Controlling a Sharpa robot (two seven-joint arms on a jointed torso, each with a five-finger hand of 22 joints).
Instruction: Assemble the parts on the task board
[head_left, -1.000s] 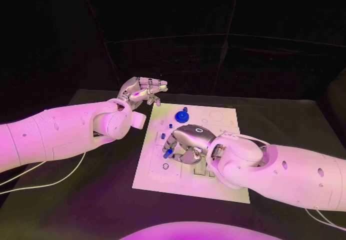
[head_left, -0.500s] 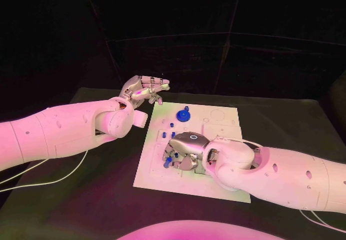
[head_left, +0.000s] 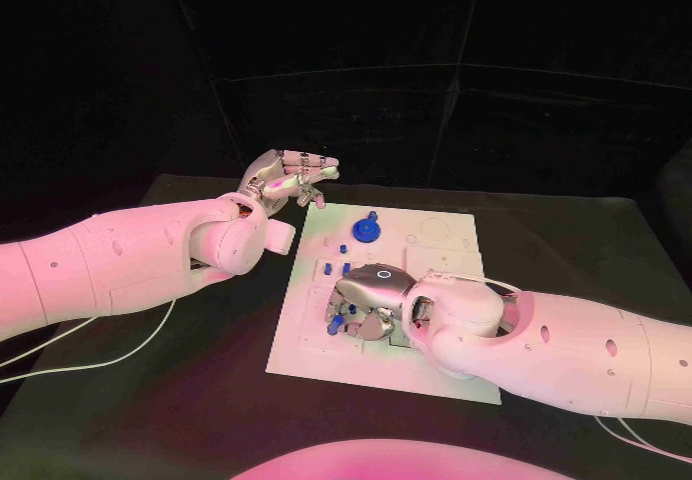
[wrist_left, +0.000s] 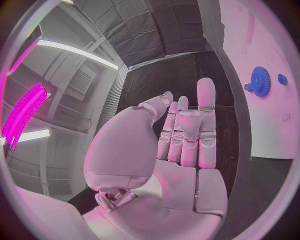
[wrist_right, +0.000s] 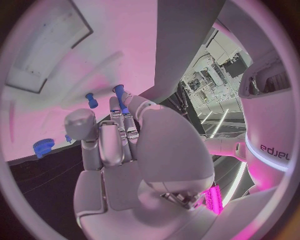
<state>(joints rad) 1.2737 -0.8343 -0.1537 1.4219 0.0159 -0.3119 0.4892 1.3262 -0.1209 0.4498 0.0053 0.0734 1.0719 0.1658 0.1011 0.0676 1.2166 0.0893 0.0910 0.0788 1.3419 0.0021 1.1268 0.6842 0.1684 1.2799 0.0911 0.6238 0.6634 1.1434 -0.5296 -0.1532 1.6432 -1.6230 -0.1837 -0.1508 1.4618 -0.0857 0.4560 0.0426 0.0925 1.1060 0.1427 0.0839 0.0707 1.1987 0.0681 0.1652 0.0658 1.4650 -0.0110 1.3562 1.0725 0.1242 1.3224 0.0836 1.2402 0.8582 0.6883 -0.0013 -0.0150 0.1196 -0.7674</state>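
I am watching my right hand (head_left: 372, 297) working low over the left middle of the task board (head_left: 447, 240), its fingers curled down among the small blue pegs (head_left: 338, 268). In the right wrist view one blue peg (wrist_right: 120, 98) is lying against the fingertips (wrist_right: 119, 112), but I cannot tell whether it is actually pinched or only touched. The blue gear (head_left: 366, 231) is sitting at the board's far left part, apart from that hand. My left hand (head_left: 286, 178) is hovering off the board's far left corner, fingers loosely bent and holding nothing.

The risk I am seeing: the right hand is crowding several loose pegs at once, so a finger could be knocking a neighbour over or rolling it off the board, and a peg half-caught could be slipping out tilted.

Against a second ago, the right hand is sitting nearer and lower over the board; the left hand is barely differing.
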